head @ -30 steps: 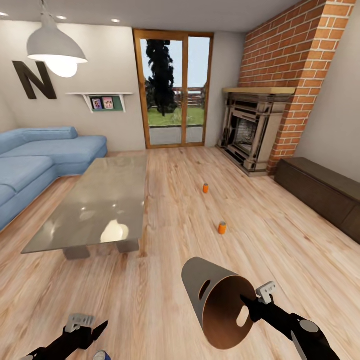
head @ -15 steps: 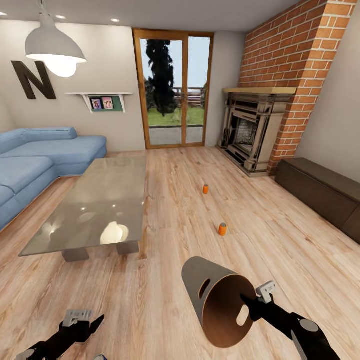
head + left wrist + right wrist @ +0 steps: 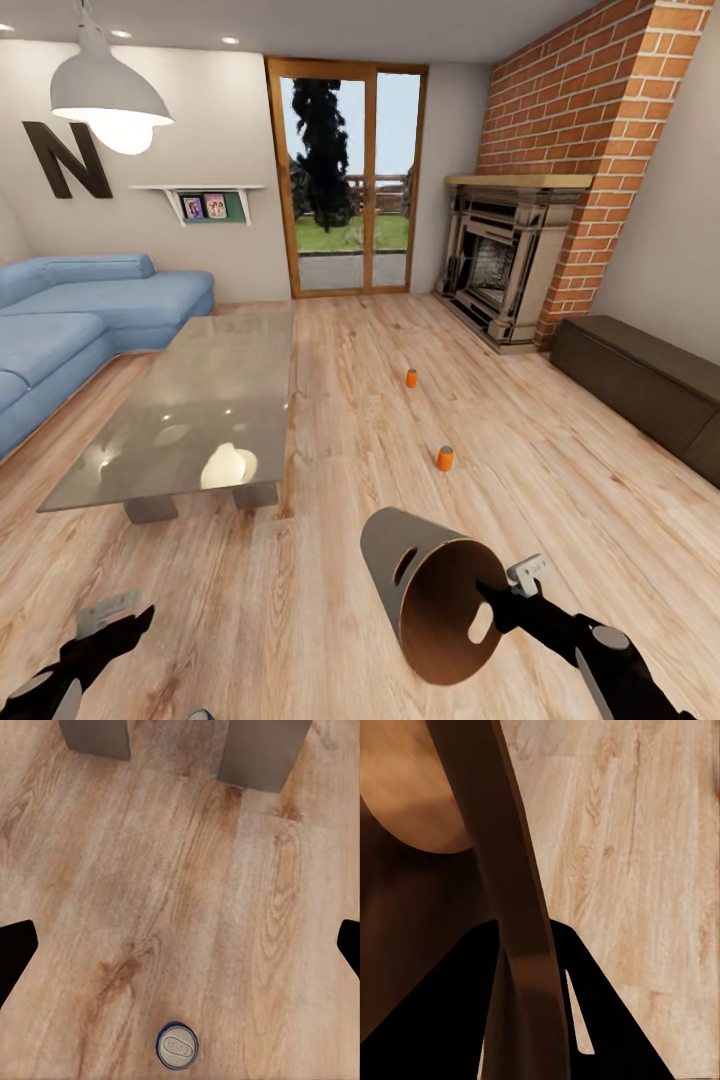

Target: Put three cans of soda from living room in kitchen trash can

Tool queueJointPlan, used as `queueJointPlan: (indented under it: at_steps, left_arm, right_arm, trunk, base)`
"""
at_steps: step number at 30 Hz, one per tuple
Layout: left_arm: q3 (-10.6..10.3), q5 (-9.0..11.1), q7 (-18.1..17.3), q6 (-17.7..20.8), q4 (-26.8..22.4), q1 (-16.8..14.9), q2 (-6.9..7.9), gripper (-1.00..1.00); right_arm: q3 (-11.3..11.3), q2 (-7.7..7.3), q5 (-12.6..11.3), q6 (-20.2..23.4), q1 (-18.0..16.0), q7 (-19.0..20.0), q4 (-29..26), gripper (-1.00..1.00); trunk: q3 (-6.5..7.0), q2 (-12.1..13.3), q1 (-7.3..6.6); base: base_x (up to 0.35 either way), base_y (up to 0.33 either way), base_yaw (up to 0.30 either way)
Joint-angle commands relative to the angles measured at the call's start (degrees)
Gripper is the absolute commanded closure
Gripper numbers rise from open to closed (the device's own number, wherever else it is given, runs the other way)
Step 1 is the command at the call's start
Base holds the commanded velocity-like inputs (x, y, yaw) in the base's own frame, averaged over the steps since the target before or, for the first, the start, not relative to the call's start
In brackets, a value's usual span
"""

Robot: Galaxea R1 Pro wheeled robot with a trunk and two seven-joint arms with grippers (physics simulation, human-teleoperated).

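Right gripper (image 3: 497,603) is clamped on the rim of the tash can (image 3: 425,590), fingers either side of the wall (clear in the right wrist view (image 3: 521,967)). The bin's held tipped on its side above the floor, mouth facing the robot, tan inside showing, about where it was 0.5 s ago.

Left gripper (image 3: 120,615) is what changed: it's moved further to the robot's left vs before. Jaws are spread wide w/ nothing between them; the left wrist cam just catches the black fingertips (image 3: 15,945) at either edge. The dark blue soda can (image 3: 177,1046) stands upright on the wood floor (image 3: 330,600) under it, not touching, grey top up.

The two orange cans are further out on the floor ahead of the bin: nearer one (image 3: 445,458), farther one (image 3: 411,377) toward the fireplace (image 3: 500,265). Open floor between bin and cans. Glass low table (image 3: 190,405) sits to the left w/ the blue sofa (image 3: 70,330) past it, glass doors (image 3: 350,180) at the back, dark low cabinet (image 3: 640,380) on the right wall.
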Motion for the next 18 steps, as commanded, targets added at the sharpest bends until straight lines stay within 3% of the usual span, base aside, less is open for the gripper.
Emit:
queueJointPlan:
  at_steps: [1,7,9,13,18]
  left_arm:
    - [0.02,-0.03,0.06,-0.20,0.07,-0.01,0.00,-1.00]
    - [0.09,-0.20,0.19,-0.66,0.28,-0.05,-0.19,-1.00]
    - [0.11,-0.24,0.14,-0.58,0.44,-0.05,-0.33,-1.00]
    - [-0.02,-0.29,0.25,-0.93,2.22,-0.22,-0.54,-1.00]
    - [-0.05,-0.28,0.27,-1.06,2.97,-0.35,-0.61,-1.00]
  right_arm:
    - [-0.03,0.01,-0.62,1.08,-0.07,0.03,-0.77,1.00]
    - [-0.31,0.01,-0.61,9.06,-0.26,0.06,-11.87,1.00]
    - [-0.40,-0.03,-0.59,14.04,-0.31,0.00,-20.32,1.00]
    - [-0.49,-0.33,-0.59,17.37,-1.22,-0.02,-25.54,1.00]
    - [-0.51,-0.29,-0.55,20.18,-3.67,-0.02,-27.40,1.00]
  trunk:
    - [-0.18,-0.42,0.22]
    - [-1.26,-2.82,1.54]
    - [-1.62,-3.63,1.98]
    - [-2.33,-5.23,2.86]
    - [-3.23,-7.24,3.96]
  base:
    - [0.000,0.000,0.000]
    - [0.000,0.000,0.000]
    - [0.000,0.000,0.000]
    - [0.000,0.000,0.000]
    - [0.000,0.000,0.000]
